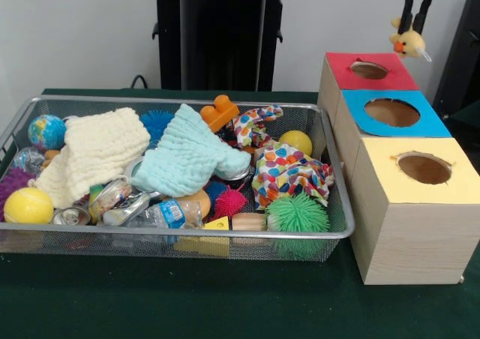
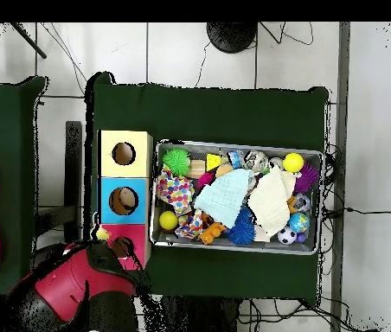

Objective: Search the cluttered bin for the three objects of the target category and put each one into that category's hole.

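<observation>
gripper: that's me, up above the red box, fingers pinched tight on the duck

duck: small yellow toy with an orange beak, hanging off my fingertips in the air, just over the red hole and a bit to the side of it; in the overhead view it's the yellow dot beside the red box

red box: farthest of the three from the front camera, round hole in the top

blue box: middle one, touching both neighbours, hole in the top too

yellow box: nearest the front camera, same kind of hole

bin: wire mesh tray just beside the row of boxes, on the green cloth, packed full

white cloth: crumpled over the left part of the pile in the front view

mint cloth: draped right next to the white one, roughly mid-bin

dotted cloth: bunched at the end of the bin nearest the boxes, a yellow ball peeking out behind it

green spiky ball: front corner of the bin, box side

globe ball: back corner, far end from the boxes

big yellow ball: front corner, same far end, next to some cans

orange block: sticking up at the back rim, above the mint cloth
</observation>
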Controlling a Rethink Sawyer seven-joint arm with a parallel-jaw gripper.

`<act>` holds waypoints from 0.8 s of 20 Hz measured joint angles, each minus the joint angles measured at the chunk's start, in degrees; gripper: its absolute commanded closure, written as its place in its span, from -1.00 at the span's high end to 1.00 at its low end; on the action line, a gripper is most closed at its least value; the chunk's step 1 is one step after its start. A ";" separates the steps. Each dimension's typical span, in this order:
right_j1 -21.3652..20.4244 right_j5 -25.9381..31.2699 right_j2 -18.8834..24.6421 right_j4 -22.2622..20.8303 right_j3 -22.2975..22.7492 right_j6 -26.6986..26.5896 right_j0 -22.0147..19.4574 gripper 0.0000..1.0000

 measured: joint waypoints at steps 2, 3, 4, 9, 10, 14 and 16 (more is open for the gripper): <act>0.03 0.01 -0.14 0.09 -0.66 0.00 -0.02 -1.00; 0.11 0.01 -0.30 0.09 -1.48 0.00 -0.06 -1.00; 0.29 0.01 -0.45 0.08 -2.10 0.00 -0.05 -1.00; 1.75 0.01 -1.31 0.01 -4.45 0.00 -0.05 -1.00; 2.05 0.01 -1.50 0.00 -4.79 0.00 -0.05 -1.00; 3.33 0.01 -2.31 -0.04 -6.07 0.00 -0.05 -1.00; 3.97 0.01 -2.76 -0.08 -6.47 0.00 -0.06 -1.00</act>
